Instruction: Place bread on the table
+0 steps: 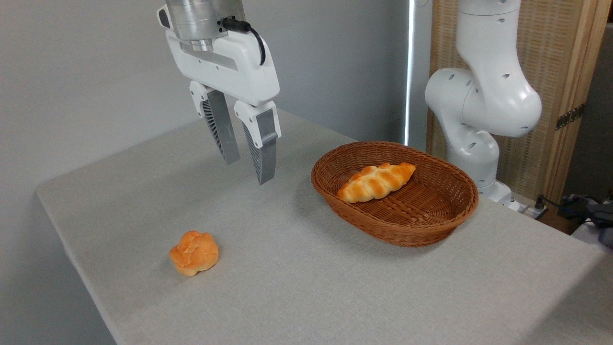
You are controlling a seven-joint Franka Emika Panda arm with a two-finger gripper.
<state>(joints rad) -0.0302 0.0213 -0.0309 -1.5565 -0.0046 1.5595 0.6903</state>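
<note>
Orange round roll (194,252) lying on the grey cloth surface (311,282), well left of the wicker basket (421,230) and not the target. Hanging above the surface, left of the basket and clear of its rim: the gripper (249,165), jaws spread and holding nothing. Resting inside the basket against its back-left wall: the bread (376,182), long axis running from lower left up to upper right. Probably calling for a reach rightward from the jaws, then down across the loaf's narrow width.

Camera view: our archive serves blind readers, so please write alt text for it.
An open robot pincer hangs above a grey table, empty. A braided bread lies in a wicker basket to its right; a small round roll sits on the cloth.
</note>
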